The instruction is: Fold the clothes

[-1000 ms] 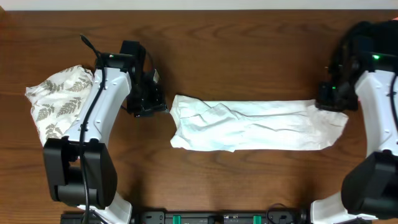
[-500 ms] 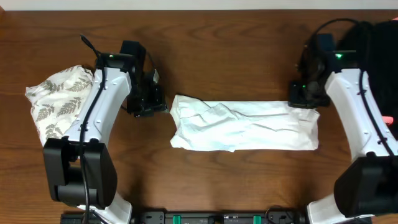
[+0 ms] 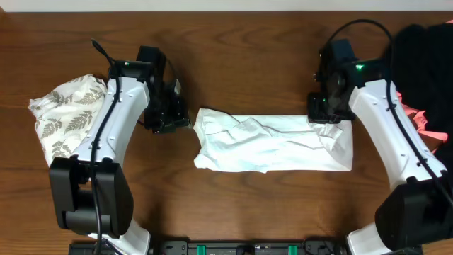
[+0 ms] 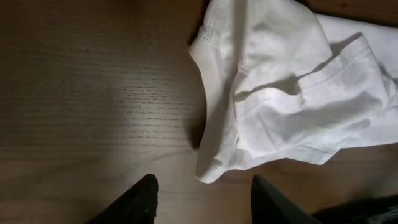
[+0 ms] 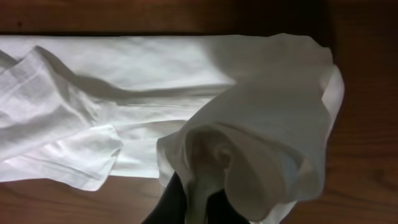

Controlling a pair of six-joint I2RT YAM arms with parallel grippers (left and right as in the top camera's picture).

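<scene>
Right claw [image 5: 198, 202] pinches one end of the white T-shirt [image 3: 269, 145]: limp, light cloth, sagging freely. Left claw [image 4: 204, 190] hangs half-open, empty, beside the near corner, which looks worth grabbing.

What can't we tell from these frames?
- Right claw tips: in the right wrist view, buried in the pinched white T-shirt; overhead, the right arm covers them.
- Black garment and coral-pink garment: overhead, cut off by the right edge.
- Leaf-print garment: overhead, the left arm covers one side.
- Left claw: in the left wrist view, the fingers are cut off by the bottom edge.
</scene>
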